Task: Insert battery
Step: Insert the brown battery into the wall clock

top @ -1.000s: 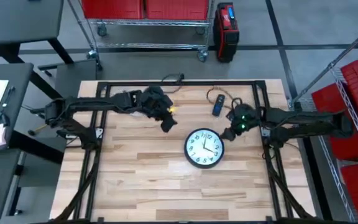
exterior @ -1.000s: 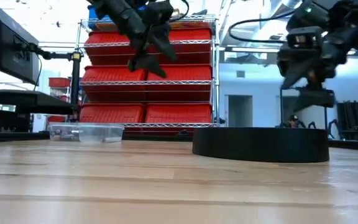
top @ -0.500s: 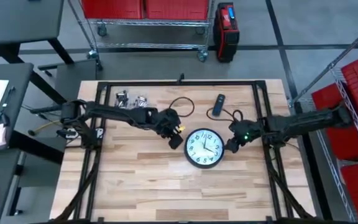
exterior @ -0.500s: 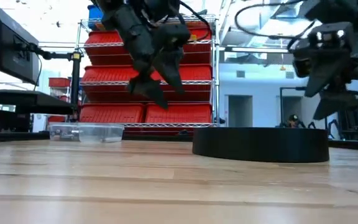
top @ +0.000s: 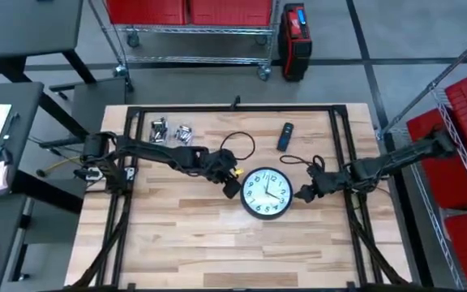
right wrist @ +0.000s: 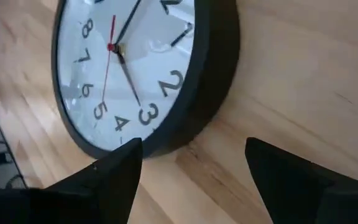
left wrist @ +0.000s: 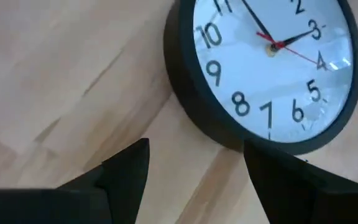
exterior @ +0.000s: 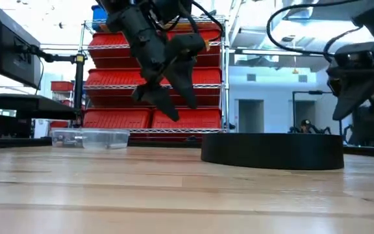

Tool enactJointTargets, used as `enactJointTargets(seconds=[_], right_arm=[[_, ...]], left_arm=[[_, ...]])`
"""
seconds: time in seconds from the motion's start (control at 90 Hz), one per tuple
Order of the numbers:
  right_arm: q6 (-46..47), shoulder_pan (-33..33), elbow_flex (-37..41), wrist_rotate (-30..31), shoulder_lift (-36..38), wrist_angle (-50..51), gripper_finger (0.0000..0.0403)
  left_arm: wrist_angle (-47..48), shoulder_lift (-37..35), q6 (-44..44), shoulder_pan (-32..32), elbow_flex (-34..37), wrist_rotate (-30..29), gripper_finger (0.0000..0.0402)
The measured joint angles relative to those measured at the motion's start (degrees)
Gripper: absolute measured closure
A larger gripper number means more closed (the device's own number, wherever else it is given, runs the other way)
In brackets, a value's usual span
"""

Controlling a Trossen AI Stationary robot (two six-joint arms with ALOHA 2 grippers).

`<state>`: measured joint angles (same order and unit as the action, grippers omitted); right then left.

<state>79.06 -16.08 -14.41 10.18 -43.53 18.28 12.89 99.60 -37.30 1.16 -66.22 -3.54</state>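
- A pale wooden plank table point(top: 193, 235) fills the middle of the overhead view, framed by black metal rails.
- A round wall clock with a black rim and white face point(top: 267, 193) lies face up on the table, a little right of centre; its red second hand shows in both wrist views point(left wrist: 272, 56).
- The left arm reaches in from the left edge of the table. The left gripper point(top: 232, 185) hangs just beside the clock's left rim, above the wood; in the low view it is clear of the table. Its two dark fingers point(left wrist: 126, 168) stand apart, with nothing between them.
- The right arm stretches in from the right edge. The right gripper point(top: 305, 193) sits just beside the clock's right rim. Its fingers point(right wrist: 120, 168) are also spread, holding nothing.
- A clear plastic tray point(top: 171, 131) holding small metallic cylinders, probably the batteries, rests near the table's far left corner, well apart from the clock.
- A small dark blue remote-shaped device point(top: 285, 135) lies near the far edge, behind the clock.
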Motion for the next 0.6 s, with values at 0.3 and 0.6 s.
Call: enactJointTargets(seconds=[0.3, 0.6], right_arm=[[5.1, 0.2, 0.4, 0.4, -1.5, -1.0, 0.0126], [4.5, 2.3, 0.8, 0.4, -9.5, -10.5, 0.0126]], left_arm=[[-7.1, 2.5, -0.6, -0.1, -0.1, -0.7, 0.016], [-6.8, 5.1, 1.9, -1.4, 0.1, -0.4, 0.016]])
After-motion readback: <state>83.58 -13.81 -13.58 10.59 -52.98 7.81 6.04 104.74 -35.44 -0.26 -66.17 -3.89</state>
